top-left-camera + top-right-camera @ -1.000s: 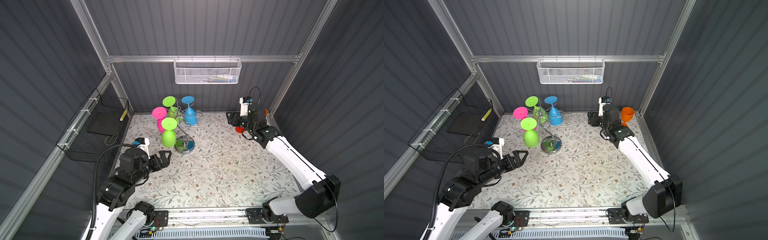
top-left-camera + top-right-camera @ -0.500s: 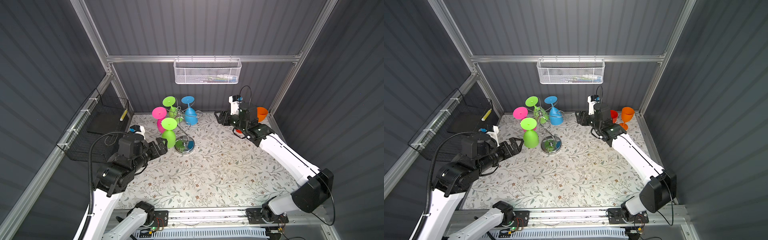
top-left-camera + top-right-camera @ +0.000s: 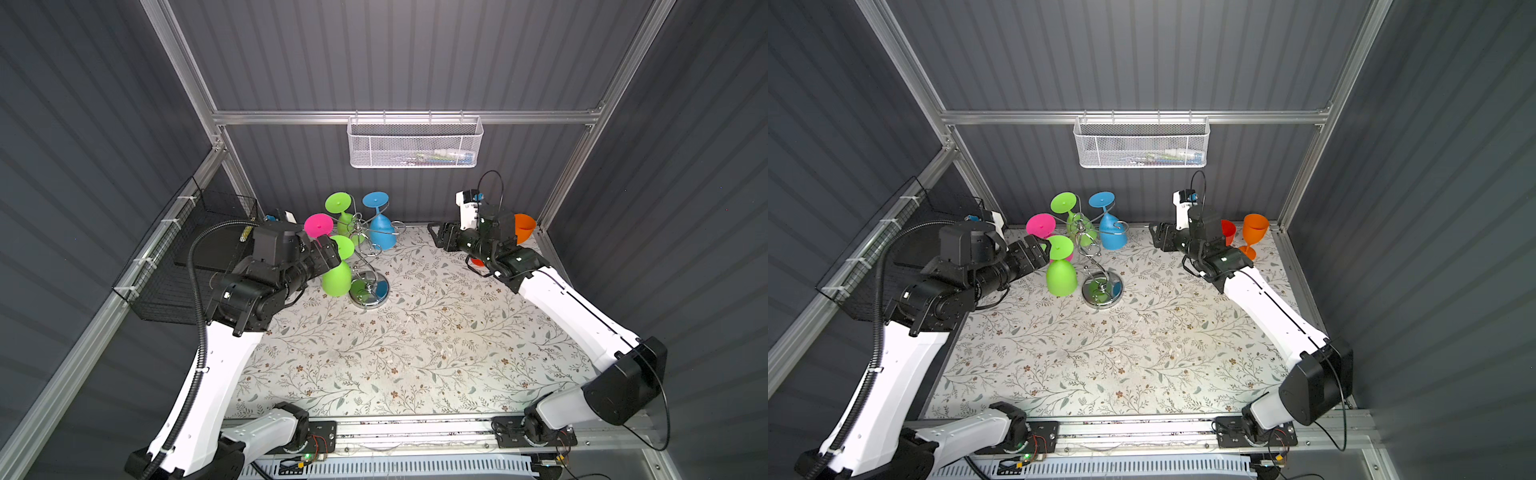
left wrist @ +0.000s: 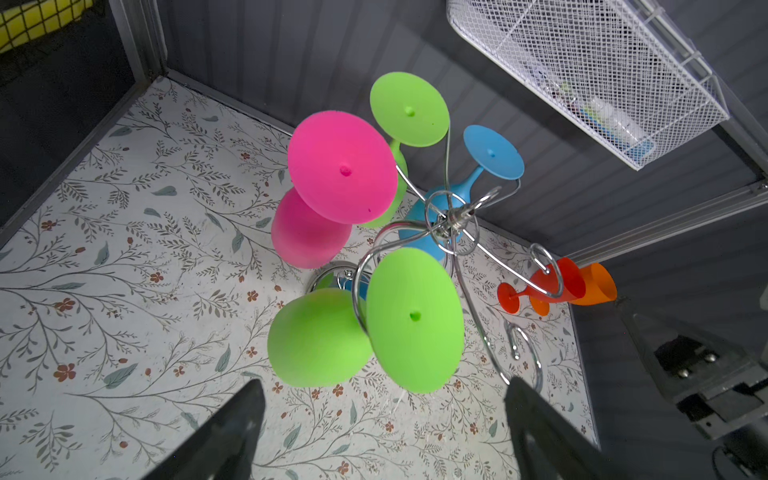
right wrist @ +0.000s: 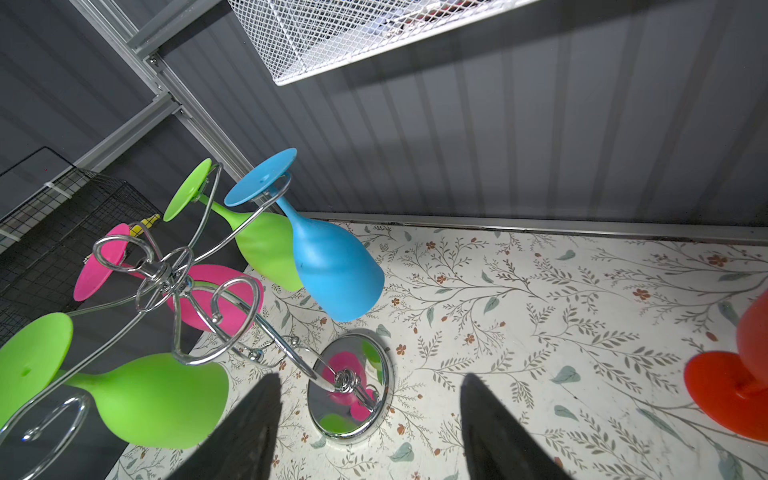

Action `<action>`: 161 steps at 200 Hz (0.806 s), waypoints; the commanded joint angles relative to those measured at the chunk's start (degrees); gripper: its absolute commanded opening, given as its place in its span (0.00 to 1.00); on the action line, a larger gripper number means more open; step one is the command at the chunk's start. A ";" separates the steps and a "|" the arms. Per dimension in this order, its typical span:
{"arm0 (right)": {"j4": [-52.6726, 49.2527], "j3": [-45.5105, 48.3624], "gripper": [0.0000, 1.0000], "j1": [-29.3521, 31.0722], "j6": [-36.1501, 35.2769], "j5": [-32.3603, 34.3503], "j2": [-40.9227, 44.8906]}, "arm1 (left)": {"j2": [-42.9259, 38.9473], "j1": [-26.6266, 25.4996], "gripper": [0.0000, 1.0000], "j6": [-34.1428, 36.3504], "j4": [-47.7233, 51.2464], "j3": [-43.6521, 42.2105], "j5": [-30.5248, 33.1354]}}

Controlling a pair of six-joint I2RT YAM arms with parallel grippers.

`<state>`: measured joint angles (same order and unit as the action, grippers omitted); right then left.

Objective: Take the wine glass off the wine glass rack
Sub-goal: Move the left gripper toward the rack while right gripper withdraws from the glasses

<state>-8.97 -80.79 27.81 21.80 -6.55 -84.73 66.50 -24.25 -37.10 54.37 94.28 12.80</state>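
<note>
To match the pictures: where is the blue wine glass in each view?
In a top view: blue wine glass, far side of the wine glass rack.
In a top view: blue wine glass, same place.
Left wrist: blue wine glass behind the rack's hub.
Right wrist: blue wine glass beside a green glass.
Shared landmark: white mesh basket.

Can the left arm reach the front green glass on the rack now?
Probably yes: the open left end effector is beside the front green glass, nothing between them; only the rack wire at its stem is close.
</note>
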 commanded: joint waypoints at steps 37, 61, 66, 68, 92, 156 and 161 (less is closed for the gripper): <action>-0.14 -1.25 0.68 0.11 -0.80 -0.06 -0.50 | 4.67 5.26 0.88 2.38 1.30 6.98 -1.90; -0.51 -1.23 0.68 0.40 -0.80 0.41 -0.20 | 4.89 8.96 0.87 1.99 -0.06 5.97 -7.62; -0.50 -1.21 0.68 0.47 -0.80 0.49 -0.09 | 4.87 9.68 0.87 1.81 -0.13 5.83 -8.70; -0.51 -1.21 0.68 0.44 -0.84 0.55 -0.11 | 4.82 9.97 0.87 1.71 -0.18 5.72 -9.09; -0.52 -1.53 0.68 0.72 -0.62 0.35 -0.33 | 4.52 13.44 0.87 1.38 -1.09 4.59 -13.71; -1.23 -2.05 0.67 1.79 -1.08 0.53 -0.87 | 4.19 24.47 0.82 -2.15 -7.24 -1.38 -31.05; -1.11 -2.08 0.67 1.85 -0.92 0.35 -1.03 | 4.15 24.79 0.82 -2.19 -7.55 -1.75 -31.25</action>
<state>-10.00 -81.67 29.15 21.43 -6.42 -85.25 71.29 -1.45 -37.78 49.93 94.41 -10.41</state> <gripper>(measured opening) 0.673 0.826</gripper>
